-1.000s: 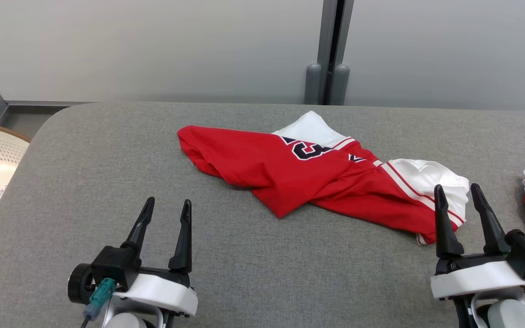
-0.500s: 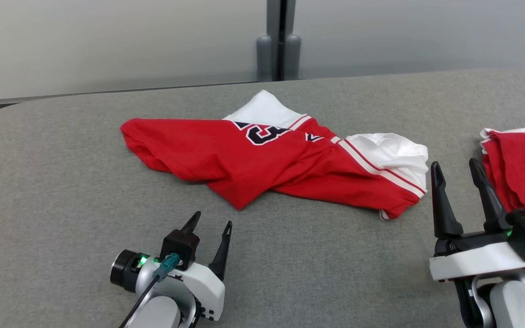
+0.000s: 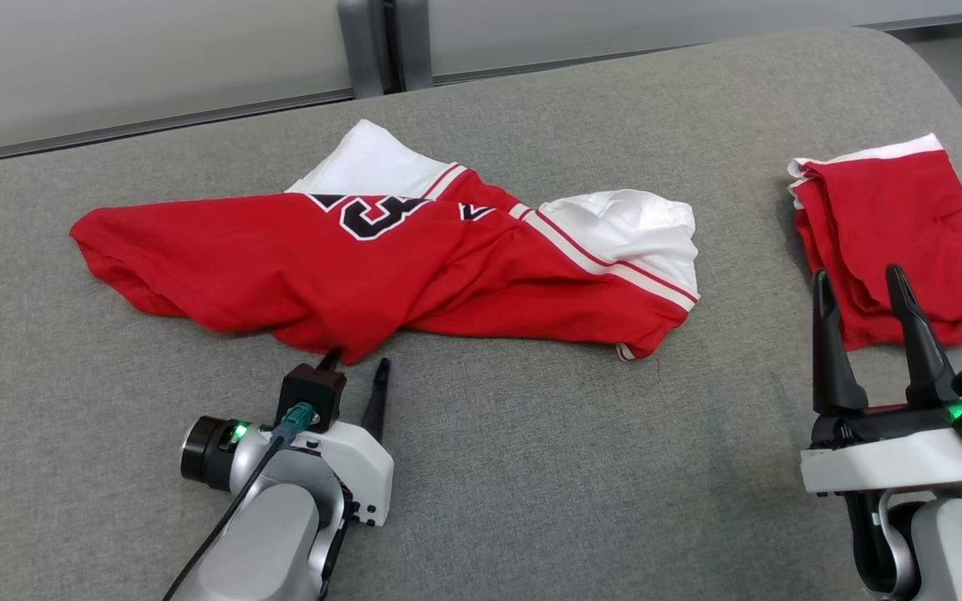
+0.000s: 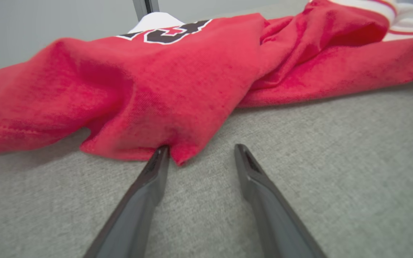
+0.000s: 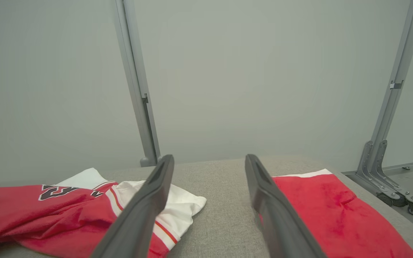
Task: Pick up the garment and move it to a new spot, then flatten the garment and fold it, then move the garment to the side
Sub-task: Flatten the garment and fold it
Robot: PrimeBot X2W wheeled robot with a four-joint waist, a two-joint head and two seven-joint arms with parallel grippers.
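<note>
Red-and-white jersey (image 3: 381, 267) sprawls left to right across the grey table (image 3: 531, 467), its near corner touching a fingertip of the left gripper (image 3: 356, 361), jaws parted and empty, while the right gripper (image 3: 858, 274), wide open and empty, hovers farther off near a folded red garment (image 3: 898, 225).

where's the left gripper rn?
Head view, lower left of centre: the left gripper is low over the grey table, jaws apart at the near tip of the crumpled red jersey, one finger touching it.
</note>
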